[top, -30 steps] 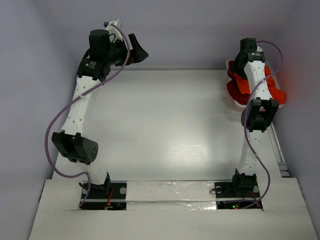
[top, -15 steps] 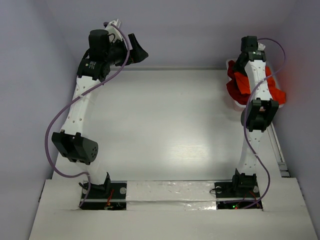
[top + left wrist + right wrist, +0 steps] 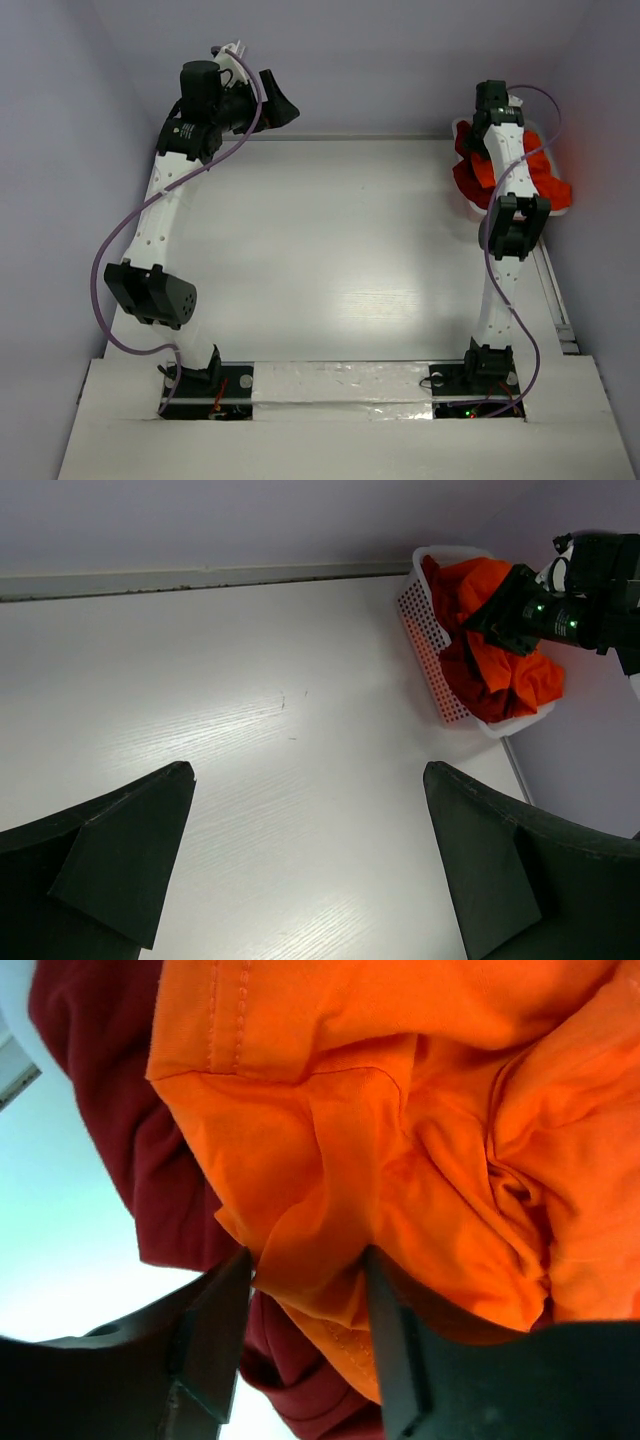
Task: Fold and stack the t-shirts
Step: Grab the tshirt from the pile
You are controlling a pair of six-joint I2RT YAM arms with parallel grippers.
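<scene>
The orange t-shirt (image 3: 420, 1110) lies crumpled on top of the dark red t-shirt (image 3: 95, 1110) in the white lattice basket (image 3: 425, 640) at the table's far right. My right gripper (image 3: 305, 1260) is down in the basket. Its two fingers are closing around a bunched fold of the orange cloth from both sides, but it is not yet shut on that shirt. In the top view the orange t-shirt (image 3: 550, 187) and the dark red t-shirt (image 3: 466, 180) show beside the right arm, which hides its own jaws. My left gripper (image 3: 310, 770) hangs wide open over the far left of the table, holding nothing.
The grey back wall runs right behind the basket and close to the left gripper (image 3: 275, 100). The right side wall stands just beyond the basket. A metal rail (image 3: 553, 290) lines the table's right edge. White tabletop (image 3: 330, 250) spreads between the two arms.
The right wrist has shifted slightly to the front and to the left over the basket. The left arm has not moved.
</scene>
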